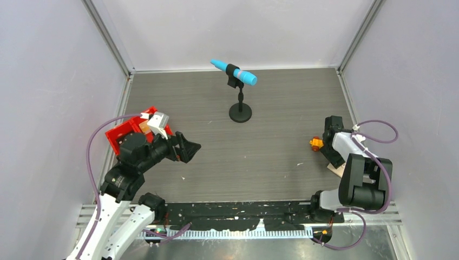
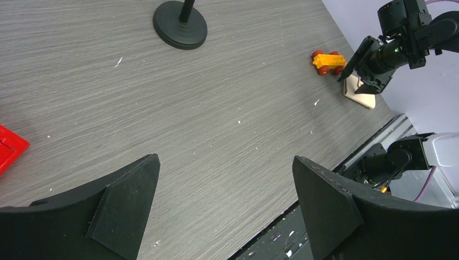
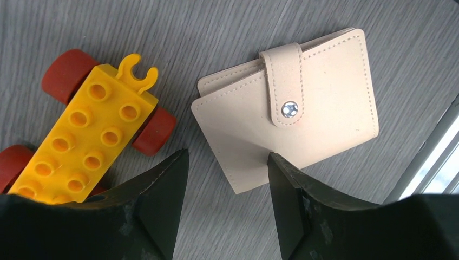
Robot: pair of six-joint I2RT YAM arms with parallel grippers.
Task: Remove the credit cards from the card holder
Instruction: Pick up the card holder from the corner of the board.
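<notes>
Looking down from above, the right arm (image 1: 360,181) folds back on itself and bends low to the table, covering nearly all of the flat tan leather-like card holder (image 1: 336,171); only a pale corner shows. The left arm (image 1: 130,162) leans over the red plastic tray (image 1: 116,135) and hides much of it, so its contents cannot be made out. The left gripper (image 1: 187,147) hangs in the air past the tray, fingers spread wide and holding nothing. Well ahead of it stands a blue toy microphone (image 1: 234,72) on a black round-based stand (image 1: 240,112).

From the left wrist, a cut-off corner of the tray sits off to that gripper's left. The card holder lies far ahead to its right, partly masked by the right gripper (image 2: 361,76) poised just over it.

From the right wrist, the right gripper's fingers (image 3: 162,200) are apart and clamp nothing. An orange-yellow toy brick car with red wheels (image 3: 86,141) lies just ahead of the left finger, partly cut off. The closed card holder lies ahead of the right finger, its tab snapped shut by a silver stud (image 3: 290,109). Its near edge meets that fingertip; contact cannot be told. The credit cards are out of sight.
</notes>
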